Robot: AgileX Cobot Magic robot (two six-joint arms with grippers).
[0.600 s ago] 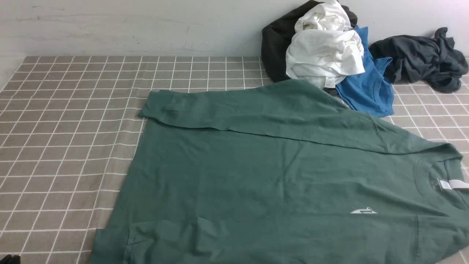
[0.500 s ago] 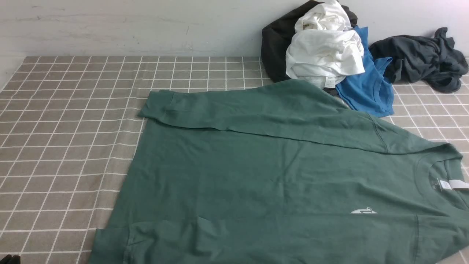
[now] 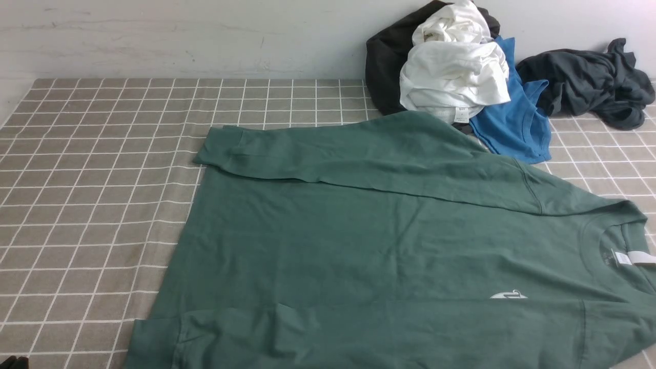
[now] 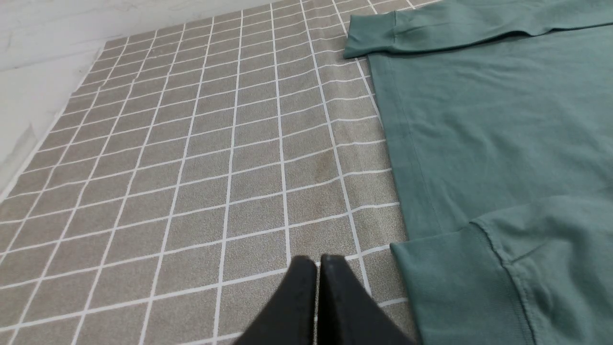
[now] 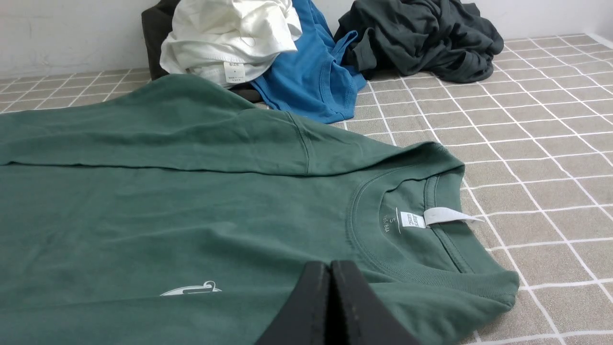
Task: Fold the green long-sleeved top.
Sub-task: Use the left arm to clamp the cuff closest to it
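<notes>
The green long-sleeved top (image 3: pixel 369 246) lies flat on the checked cloth, neck to the right, hem to the left. Both sleeves are folded across the body, the far one ending in a cuff (image 3: pixel 220 146), the near one in a cuff (image 4: pixel 445 287). The white neck label (image 5: pixel 443 216) and chest logo (image 5: pixel 191 289) face up. My left gripper (image 4: pixel 318 259) is shut and empty above the bare cloth, just beside the near cuff. Over the chest near the collar, my right gripper (image 5: pixel 330 264) hovers shut, holding nothing. In the front view only a dark tip (image 3: pixel 14 363) shows at the bottom left corner.
A pile of clothes sits at the back right against the wall: a white garment (image 3: pixel 453 77) on a black one (image 3: pixel 384 61), a blue T-shirt (image 3: pixel 512 123) and a dark grey garment (image 3: pixel 589 82). Checked cloth (image 3: pixel 92 195) covers the table on the left.
</notes>
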